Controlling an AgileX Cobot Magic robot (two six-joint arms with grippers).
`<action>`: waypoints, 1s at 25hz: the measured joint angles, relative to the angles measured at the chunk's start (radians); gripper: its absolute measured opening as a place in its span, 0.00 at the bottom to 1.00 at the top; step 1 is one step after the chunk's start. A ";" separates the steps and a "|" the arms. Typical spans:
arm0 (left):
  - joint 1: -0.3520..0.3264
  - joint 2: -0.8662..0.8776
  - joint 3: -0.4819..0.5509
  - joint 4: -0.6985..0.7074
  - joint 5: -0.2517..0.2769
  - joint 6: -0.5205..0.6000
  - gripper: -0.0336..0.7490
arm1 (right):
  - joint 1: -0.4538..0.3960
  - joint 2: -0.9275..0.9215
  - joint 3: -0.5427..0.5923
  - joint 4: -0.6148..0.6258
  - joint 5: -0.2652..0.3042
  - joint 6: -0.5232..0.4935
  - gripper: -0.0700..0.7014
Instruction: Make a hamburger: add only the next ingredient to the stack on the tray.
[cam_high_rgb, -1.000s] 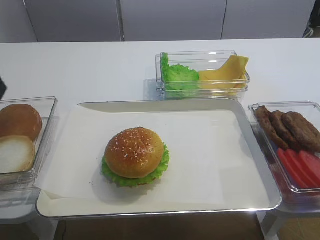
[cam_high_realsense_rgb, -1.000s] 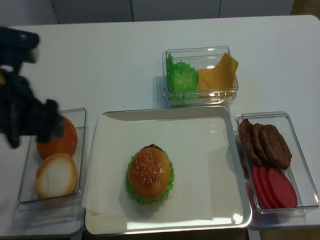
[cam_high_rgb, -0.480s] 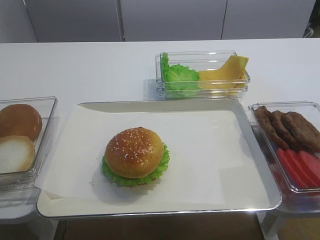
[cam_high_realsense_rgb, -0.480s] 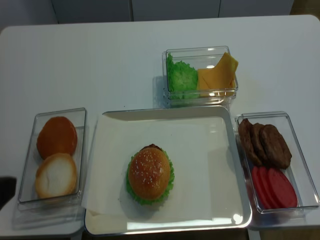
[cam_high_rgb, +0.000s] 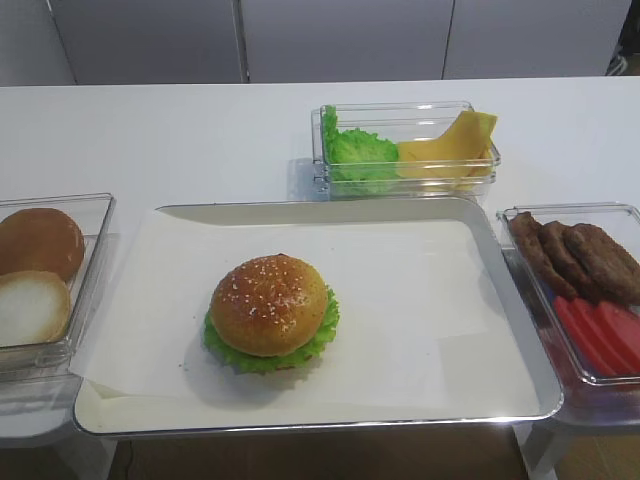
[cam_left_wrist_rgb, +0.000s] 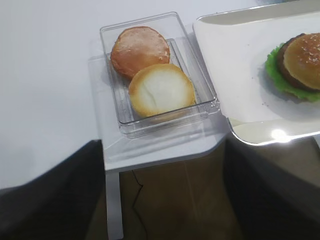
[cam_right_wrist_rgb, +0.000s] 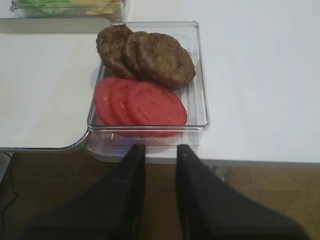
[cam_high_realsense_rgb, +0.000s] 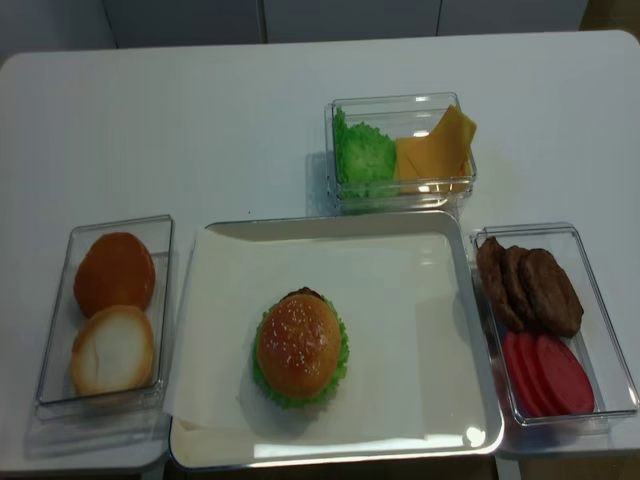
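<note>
The sesame-seeded bun top (cam_high_rgb: 268, 300) (cam_high_realsense_rgb: 298, 342) sits on the stack, above the lettuce rim (cam_high_rgb: 225, 352) and the dark patty edge (cam_high_realsense_rgb: 300, 294). The stack stands left of centre on the paper-lined silver tray (cam_high_rgb: 300, 208) (cam_high_realsense_rgb: 330, 222). Neither gripper shows in the two high views. In the left wrist view my left gripper (cam_left_wrist_rgb: 162, 142) hangs open and empty off the table's front edge, below the bun box, with the stack (cam_left_wrist_rgb: 300, 62) at the upper right. My right gripper (cam_right_wrist_rgb: 160, 147) is open with a narrow gap, nothing in it, just in front of the patty box.
A clear box (cam_high_rgb: 95, 250) at the left holds a smooth brown bun (cam_high_rgb: 38, 240) and a pale cut bun half (cam_high_rgb: 30, 305). Behind the tray a box (cam_high_rgb: 405, 110) holds lettuce and cheese. At the right a box (cam_high_rgb: 560, 210) holds patties (cam_right_wrist_rgb: 150, 55) and tomato slices (cam_right_wrist_rgb: 140, 102).
One second ago my left arm hung over the bun box in the high view; it has drawn back toward the front and left that view. The burger stack has not moved.
</note>
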 joint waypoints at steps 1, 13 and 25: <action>0.000 -0.027 0.010 0.000 0.000 0.000 0.74 | 0.000 0.000 0.000 0.000 0.000 0.000 0.32; 0.000 -0.178 0.127 -0.018 0.007 -0.025 0.74 | 0.000 0.000 0.000 0.000 0.000 0.000 0.32; 0.000 -0.180 0.238 -0.070 -0.077 -0.027 0.74 | 0.000 0.000 0.000 0.000 0.000 0.000 0.32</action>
